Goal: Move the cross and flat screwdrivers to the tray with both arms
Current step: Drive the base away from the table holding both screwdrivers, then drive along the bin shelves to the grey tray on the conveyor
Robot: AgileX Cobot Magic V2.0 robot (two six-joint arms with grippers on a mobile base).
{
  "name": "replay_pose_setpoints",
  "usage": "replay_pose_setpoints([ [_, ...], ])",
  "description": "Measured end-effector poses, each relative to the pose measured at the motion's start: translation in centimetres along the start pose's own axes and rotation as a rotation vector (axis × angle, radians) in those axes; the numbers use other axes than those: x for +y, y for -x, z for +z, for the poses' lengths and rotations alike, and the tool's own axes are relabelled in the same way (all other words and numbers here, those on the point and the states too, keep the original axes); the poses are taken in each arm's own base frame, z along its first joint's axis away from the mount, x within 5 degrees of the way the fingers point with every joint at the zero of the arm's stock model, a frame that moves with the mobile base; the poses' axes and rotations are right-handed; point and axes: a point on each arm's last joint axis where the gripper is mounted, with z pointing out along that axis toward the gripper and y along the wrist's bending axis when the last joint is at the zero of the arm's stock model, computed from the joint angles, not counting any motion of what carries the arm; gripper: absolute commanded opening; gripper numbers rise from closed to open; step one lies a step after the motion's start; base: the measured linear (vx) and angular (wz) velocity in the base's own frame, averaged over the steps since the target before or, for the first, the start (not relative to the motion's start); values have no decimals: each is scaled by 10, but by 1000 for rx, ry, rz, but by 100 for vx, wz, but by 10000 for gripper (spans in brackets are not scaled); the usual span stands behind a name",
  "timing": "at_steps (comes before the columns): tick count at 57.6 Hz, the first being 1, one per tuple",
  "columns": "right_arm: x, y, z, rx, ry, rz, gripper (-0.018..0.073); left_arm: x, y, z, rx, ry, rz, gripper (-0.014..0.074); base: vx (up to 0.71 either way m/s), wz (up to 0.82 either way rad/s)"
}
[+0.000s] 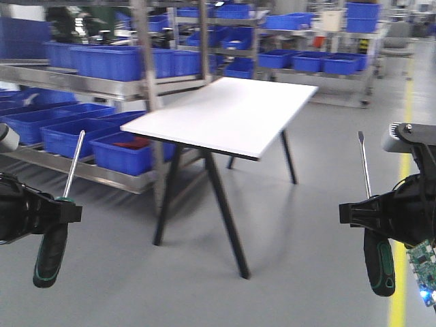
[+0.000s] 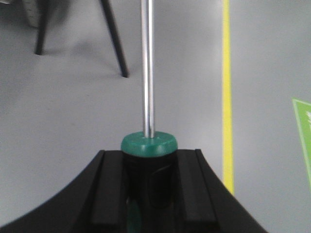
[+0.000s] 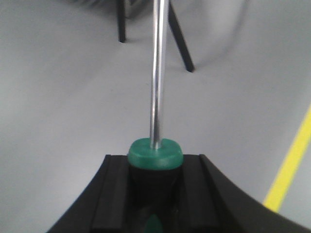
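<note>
Over open floor (image 1: 306,225), two gripped screwdrivers (image 1: 49,255) (image 1: 379,262)

No legible text; green floor marking (image 2: 303,136) bears white marks, unreadable.

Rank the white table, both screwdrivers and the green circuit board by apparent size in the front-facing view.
1. white table: largest, though farthest away.
2. left screwdriver and right screwdriver: they look alike, so no ranking between them.
3. green circuit board: smallest, at the frame edge.
</note>
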Motion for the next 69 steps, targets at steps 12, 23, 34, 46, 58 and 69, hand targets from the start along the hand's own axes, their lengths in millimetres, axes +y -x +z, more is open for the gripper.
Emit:
replay_pose_setpoints([
  [12,0,0,0,0,-1,-1,-8,0,0,0,0,0,0,-1,49,65],
  [23,0,0,0,0,-1,-1,-8,0,0,0,0,0,0,-1,50,62],
  [34,0,0,0,0,0,0,-8,0,0,0,0,0,0,-1,50,59],
  [46,0,0,0,0,-1,-1,-8,0,0,0,0,0,0,-1,51,56],
  [58,0,0,0,0,0,0,-8,0,0,0,0,0,0,-1,52,57],
  [69,0,0,0,0,0,0,-8,0,0,0,0,0,0,-1,54,59],
])
